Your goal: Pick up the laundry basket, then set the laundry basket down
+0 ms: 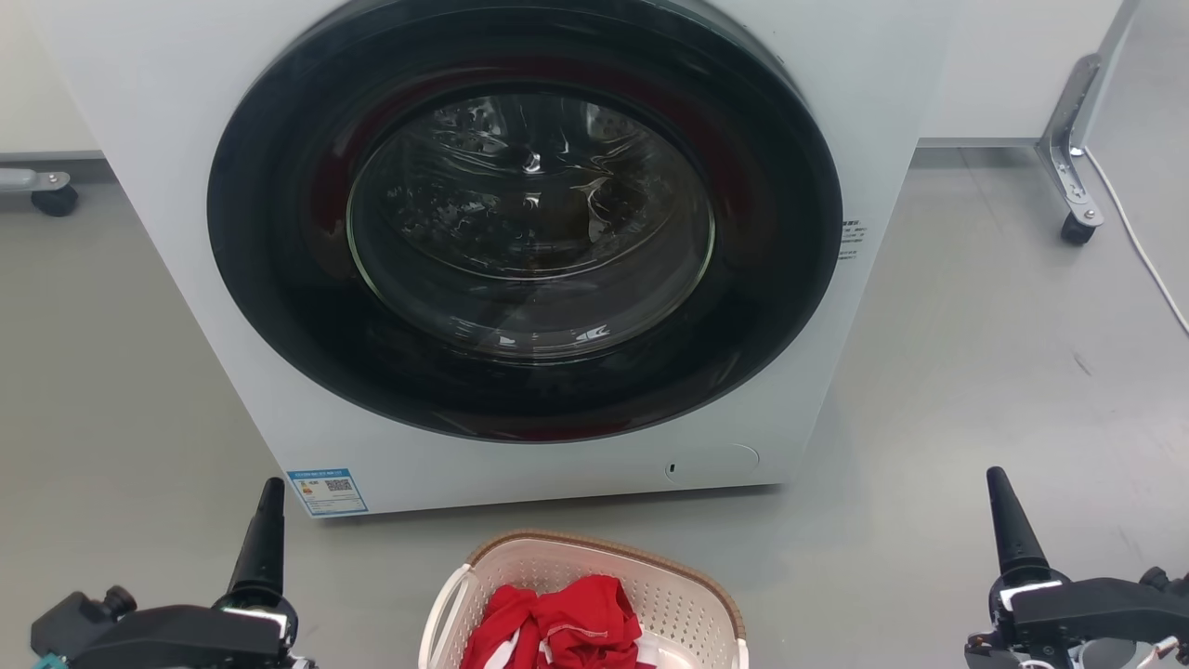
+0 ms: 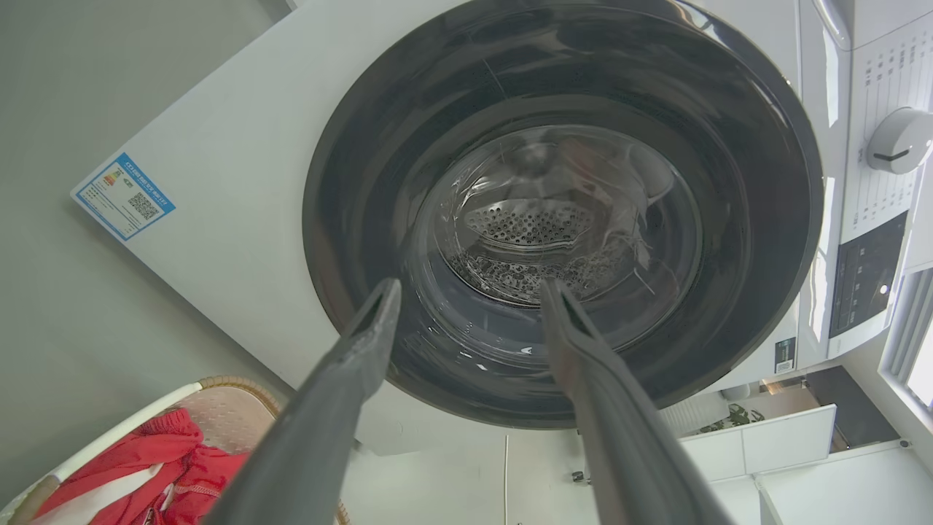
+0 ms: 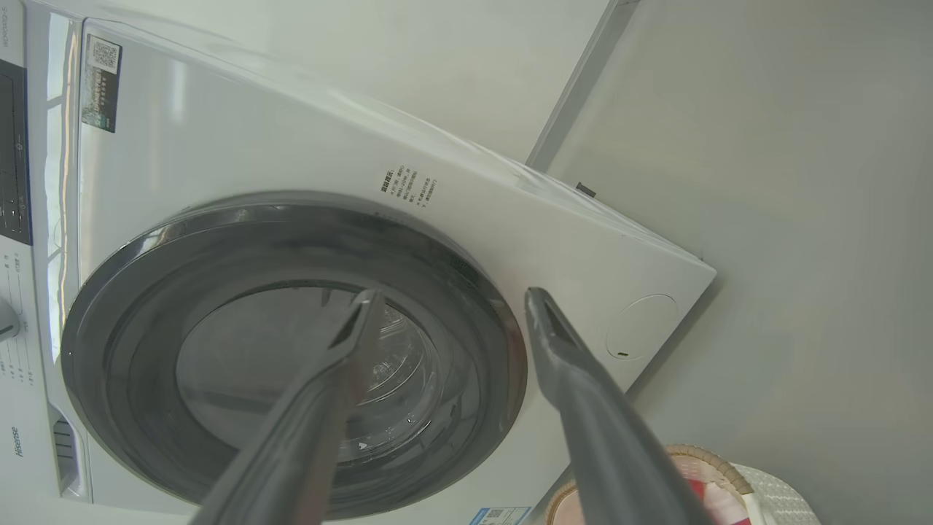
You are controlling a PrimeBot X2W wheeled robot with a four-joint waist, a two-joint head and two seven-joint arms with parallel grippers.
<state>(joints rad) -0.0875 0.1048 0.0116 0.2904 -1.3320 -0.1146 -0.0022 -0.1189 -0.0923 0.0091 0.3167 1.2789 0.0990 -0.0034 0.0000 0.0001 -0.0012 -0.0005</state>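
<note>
- The laundry basket [image 1: 678, 595], holding red clothes [image 1: 567, 618], sits on the floor [image 1: 975, 372] before the washing machine [image 1: 139, 139].
- Flanking it, the left hand [image 2: 470, 292] and right hand [image 3: 448, 295] gape wide, empty.
- Pickup looks not yet begun; each hand likely must next reach a side handle.

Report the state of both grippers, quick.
Left gripper: open, fingers apart, holding nothing.
Right gripper: open, fingers apart, holding nothing.
The laundry basket sits on the floor, ungrasped.
</note>
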